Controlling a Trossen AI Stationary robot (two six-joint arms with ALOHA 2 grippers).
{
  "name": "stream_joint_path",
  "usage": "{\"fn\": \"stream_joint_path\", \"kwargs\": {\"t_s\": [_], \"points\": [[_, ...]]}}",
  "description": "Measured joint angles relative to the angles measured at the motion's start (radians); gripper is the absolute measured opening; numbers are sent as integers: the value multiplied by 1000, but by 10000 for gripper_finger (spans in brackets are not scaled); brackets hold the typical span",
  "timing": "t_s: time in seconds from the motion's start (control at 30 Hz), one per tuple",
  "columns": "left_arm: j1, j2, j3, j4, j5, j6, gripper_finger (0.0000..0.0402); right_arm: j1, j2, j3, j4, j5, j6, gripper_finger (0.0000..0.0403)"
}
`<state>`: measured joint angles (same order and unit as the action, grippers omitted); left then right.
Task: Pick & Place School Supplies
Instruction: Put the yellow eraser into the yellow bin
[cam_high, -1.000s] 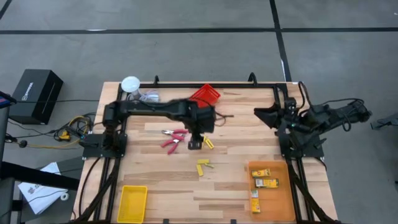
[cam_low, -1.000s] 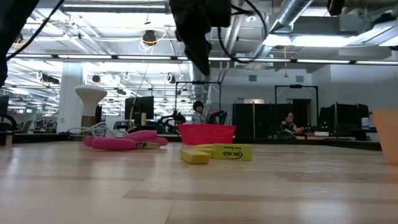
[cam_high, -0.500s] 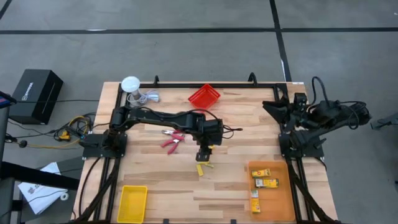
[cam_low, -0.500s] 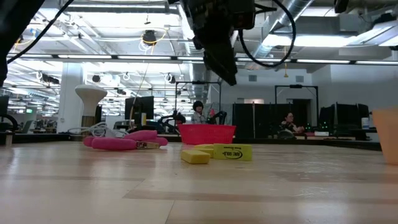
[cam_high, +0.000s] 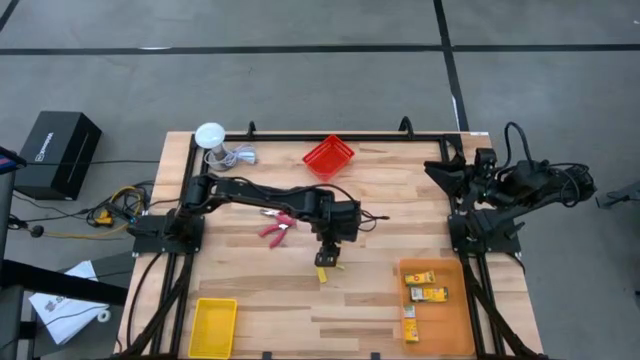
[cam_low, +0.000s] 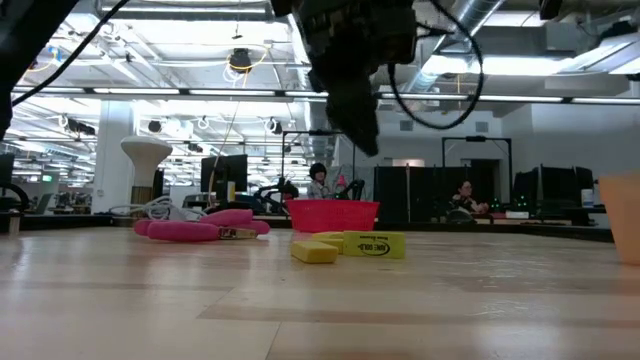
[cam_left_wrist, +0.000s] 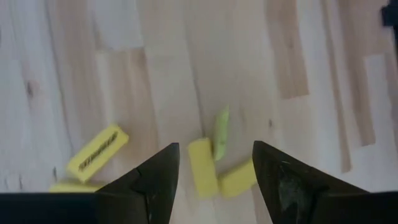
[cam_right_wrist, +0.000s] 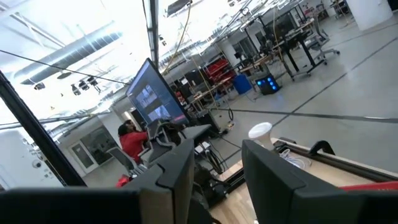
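Yellow pieces (cam_left_wrist: 203, 174) loose mid-surface (cam_high: 250, 280), framed between spread, empty fingers (cam_left_wrist: 158, 183) of left gripper (cam_left_wrist: 214, 180) poised above, likely for a straddling pinch; right gripper (cam_right_wrist: 214, 180) parked aside, apparently empty

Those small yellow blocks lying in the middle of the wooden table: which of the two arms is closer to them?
The left. The left gripper hangs open directly above the small yellow blocks, not touching them. The right gripper waits far off at the table's right edge.
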<state>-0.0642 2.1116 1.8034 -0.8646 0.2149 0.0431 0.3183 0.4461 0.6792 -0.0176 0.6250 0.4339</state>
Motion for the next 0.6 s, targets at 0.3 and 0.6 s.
{"fn": "stream_joint_path", "kwargs": {"t_s": [0.3, 0.6], "points": [[-48, 18, -2, 37, 1, 1, 196, 0, -2, 0, 0, -13, 0, 127], [-59, 59, 0, 90, 40, -23, 195, 2, -2, 0, 4, -26, -22, 127]]}}
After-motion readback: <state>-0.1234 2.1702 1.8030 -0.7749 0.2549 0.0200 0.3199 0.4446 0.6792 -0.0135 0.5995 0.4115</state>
